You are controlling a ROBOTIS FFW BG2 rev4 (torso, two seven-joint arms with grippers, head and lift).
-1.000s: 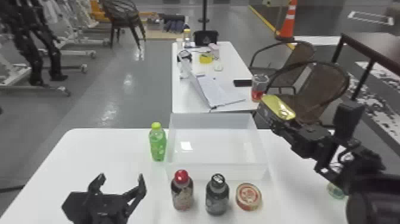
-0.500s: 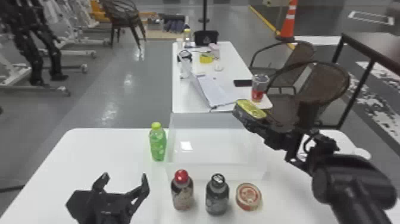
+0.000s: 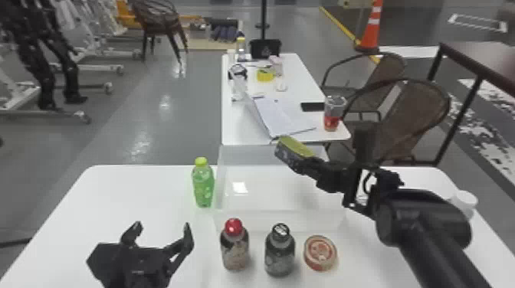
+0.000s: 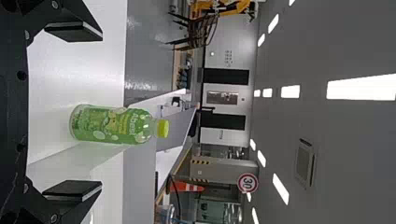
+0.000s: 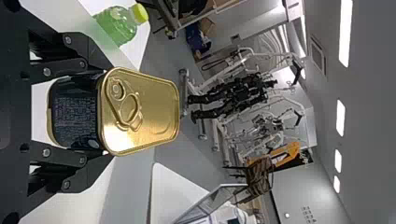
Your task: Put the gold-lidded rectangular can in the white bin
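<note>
In the head view my right gripper reaches in from the right, shut on the gold-lidded can, over the back right part of the white bin. The right wrist view shows the can's gold lid and dark side held between the fingers of my right gripper. My left gripper is parked at the front left of the table, open and holding nothing; in the left wrist view, a green bottle stands beyond my left gripper.
A green bottle touches or nearly touches the bin's left side. Before the bin stand a red-capped bottle, a black-capped bottle and a round red tin. A white-capped bottle stands at the right, behind my arm.
My right arm has carried the can leftward, from right of the bin to above its back right part. The left gripper has shifted slightly to the right.
</note>
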